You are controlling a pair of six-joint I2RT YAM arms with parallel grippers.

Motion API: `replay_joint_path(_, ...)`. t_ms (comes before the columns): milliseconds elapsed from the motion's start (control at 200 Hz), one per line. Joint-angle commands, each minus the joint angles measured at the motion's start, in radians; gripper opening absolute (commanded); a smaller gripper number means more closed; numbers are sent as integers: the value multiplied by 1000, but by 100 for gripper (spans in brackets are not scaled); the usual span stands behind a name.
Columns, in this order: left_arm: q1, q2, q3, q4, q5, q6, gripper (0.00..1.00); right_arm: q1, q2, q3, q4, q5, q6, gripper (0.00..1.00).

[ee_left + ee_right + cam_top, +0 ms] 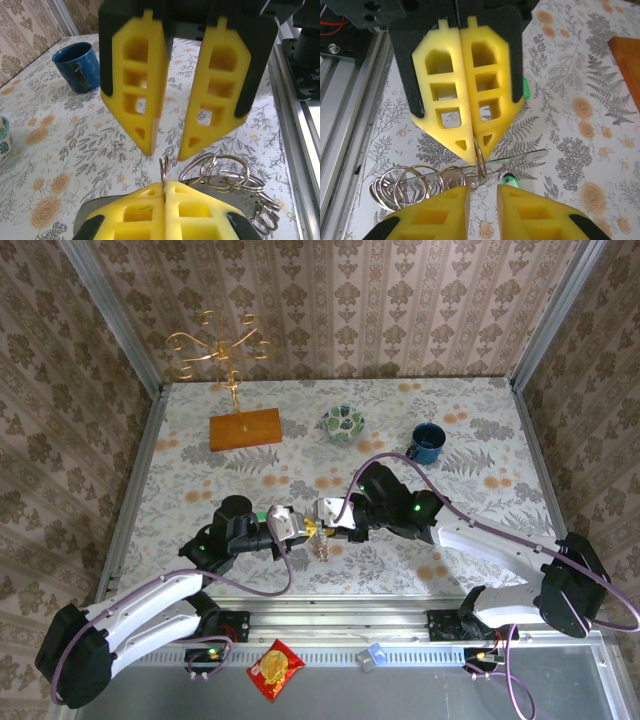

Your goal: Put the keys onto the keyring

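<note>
We see a table (480, 410) covered in a pale cloth printed with grey ferns and orange blossoms. It is closed in on 3 sides by walls (400, 300) of beige damask wallpaper, and a ribbed aluminium rail (400, 655) runs along the near edge. At the back stand a gold ornate wire stand (220, 345) on an orange wooden block (245, 428), a patterned green bowl (343, 421) and a dark blue ceramic mug (428, 443). A red-and-yellow snack packet (275, 669) lies by the rail; its print is too small for us to read. The 2 arms meet over the near half of the table. The left gripper (165, 186) is clenched, its yellow fingers pressed together on the keyring (163, 167), a thin silvery wire ring held upright beside a cluster of silvery rings (225, 175) hanging in the air. The right gripper (165, 150) is released, its 2 fingers parted with their tips just above that ring. 1 small bright-green-headed key (509, 179) lies on the cloth just beside the pinched ring.
</note>
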Motion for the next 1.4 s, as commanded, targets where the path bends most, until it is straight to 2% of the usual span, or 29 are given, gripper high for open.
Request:
replay_joint_path(0, -6, 3, 46, -13, 8, 26, 0, 10, 19, 34, 3, -28, -1, 22)
replay_joint_path(605, -12, 16, 79, -77, 16, 56, 0, 16, 20, 47, 9, -39, -1, 21)
replay_joint_path(710, -14, 20, 83, -88, 18, 60, 0, 17, 25, 50, 9, -48, 0, 17)
replay_joint_path(945, -15, 19, 87, -93, 7, 63, 0, 16, 32, 55, -11, -54, -7, 0)
replay_joint_path(1020, -14, 22, 86, -84, 2, 62, 0, 16, 36, 57, -14, -63, -5, 0)
replay_joint_path(1215, -15, 29, 74, -36, -11, 46, 10, 18, 41, 61, -9, -94, 13, 0)
replay_joint_path(1395, -17, 36, 67, -3, -12, 37, 14, 22, 48, 61, -1, -108, 23, 0)
